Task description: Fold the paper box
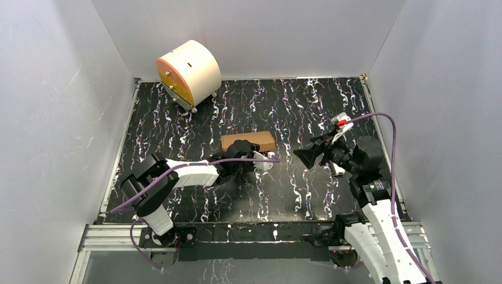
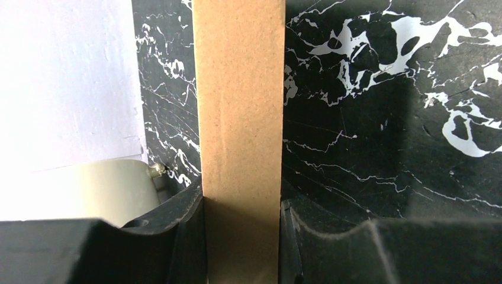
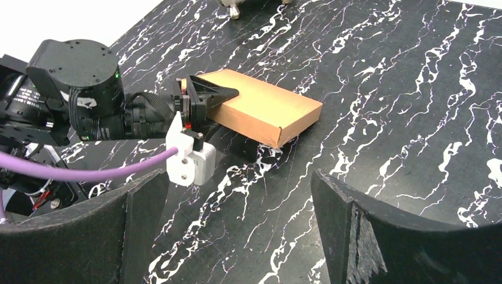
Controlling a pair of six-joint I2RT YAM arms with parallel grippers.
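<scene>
Paper box (image 1: 248, 142), closed, edge between left jaws

table (image 1: 296, 195): black, white-veined | cream cylinder (image 1: 192, 71), orange face: far-left corner | paper box (image 1: 248, 141): middle

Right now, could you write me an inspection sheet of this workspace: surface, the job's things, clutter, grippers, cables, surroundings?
Surface: black tabletop with white marbling.
Job's things: brown paper box, already a shallow closed box, mid-table.
Clutter: cream cylinder with an orange face, far left corner.
Grippers: left gripper clamped on the paper box's edge; right gripper open, holding nothing.
Cables: purple cable along each arm.
Surroundings: plain white walls on three sides.
</scene>
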